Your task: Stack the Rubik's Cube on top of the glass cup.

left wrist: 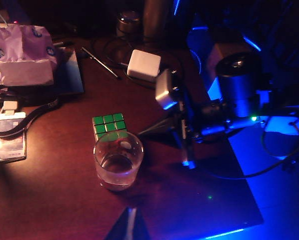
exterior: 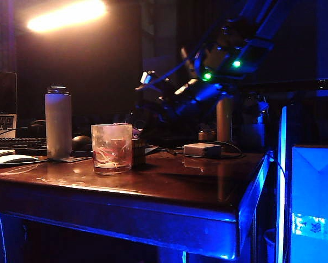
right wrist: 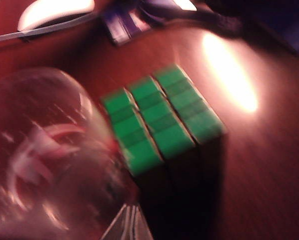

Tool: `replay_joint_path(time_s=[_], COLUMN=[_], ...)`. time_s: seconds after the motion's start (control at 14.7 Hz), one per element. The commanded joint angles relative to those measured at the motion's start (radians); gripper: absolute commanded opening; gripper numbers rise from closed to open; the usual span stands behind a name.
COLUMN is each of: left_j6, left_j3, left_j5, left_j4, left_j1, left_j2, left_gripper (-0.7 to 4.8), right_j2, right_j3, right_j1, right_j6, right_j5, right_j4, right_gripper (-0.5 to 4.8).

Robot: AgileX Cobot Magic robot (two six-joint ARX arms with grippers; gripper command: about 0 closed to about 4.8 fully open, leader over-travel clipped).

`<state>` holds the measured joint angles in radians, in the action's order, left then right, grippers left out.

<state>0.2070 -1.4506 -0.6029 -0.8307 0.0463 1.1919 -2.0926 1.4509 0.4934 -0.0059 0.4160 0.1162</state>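
The Rubik's Cube (left wrist: 109, 126) rests green face up on the dark wooden table, right behind the glass cup (left wrist: 118, 162) and touching or nearly touching it. In the exterior view the glass cup (exterior: 112, 148) hides most of the Rubik's Cube (exterior: 139, 152). My right gripper (right wrist: 131, 220) is shut and empty. It hovers low beside the Rubik's Cube (right wrist: 162, 117) and the glass cup (right wrist: 44, 160). The left wrist view shows the right gripper (left wrist: 145, 132) pointing at the cube's side. My left gripper (left wrist: 129, 222) is shut and empty, well above the table on the cup's near side.
A tall white bottle (exterior: 58, 123) stands left of the cup. A white adapter (exterior: 202, 149) with cables and a brown bottle (exterior: 224, 120) are at the back right. A keyboard (exterior: 16, 143), a crumpled pale bag (left wrist: 24, 55) and a badge on a lanyard (left wrist: 8, 135) lie nearby.
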Motion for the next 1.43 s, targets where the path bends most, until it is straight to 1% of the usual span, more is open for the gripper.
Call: replay_joint_path(time_s=[0.07,0.82,0.89,0.95,1.02,1.09,1.16,1.23,1.36,1.43], left_j6=[0.003,0.002,0.002,0.003,0.003,0.003,0.003,0.003,0.003,0.003], left_j3=[-0.005,-0.005,-0.005,-0.005,-0.005,-0.005,-0.005,-0.005,-0.005,-0.005], left_j5=[-0.007,-0.007,-0.007,-0.007,-0.007,-0.007,-0.007,-0.007,-0.007,-0.007], left_j4=[0.008,-0.007,-0.01,-0.017,-0.026,-0.031,-0.031,-0.031,-0.029,-0.029], left_j1=[0.0,0.0,0.0,0.0,0.0,0.0,0.0,0.0,0.0,0.0], left_j2=[-0.003,-0.003,-0.003,-0.003,-0.003,-0.003,-0.003,-0.003,-0.003,-0.003], left_gripper=[-0.03,-0.03,-0.03,-0.03,-0.03,-0.03,-0.03,-0.03,-0.03,-0.03], right_j2=[-0.01,-0.024,-0.024,-0.024,-0.023,-0.023,-0.023,-0.023,-0.023,-0.023], right_j3=[0.008,0.021,0.024,0.024,0.024,0.024,0.024,0.024,0.024,0.025], right_j1=[0.012,0.065,0.069,0.069,0.067,0.062,0.062,0.061,0.059,0.056], right_j6=[-0.001,0.005,0.002,0.001,-0.014,-0.054,-0.093,-0.153,-0.294,-0.327], right_j5=[0.006,0.035,0.022,-0.024,-0.055,-0.066,-0.083,-0.084,-0.083,-0.082], right_j4=[0.044,0.08,0.087,0.095,0.098,0.099,0.097,0.096,0.08,0.069], right_gripper=[0.21,0.18,0.18,0.19,0.54,2.1,4.18,4.79,4.79,4.79])
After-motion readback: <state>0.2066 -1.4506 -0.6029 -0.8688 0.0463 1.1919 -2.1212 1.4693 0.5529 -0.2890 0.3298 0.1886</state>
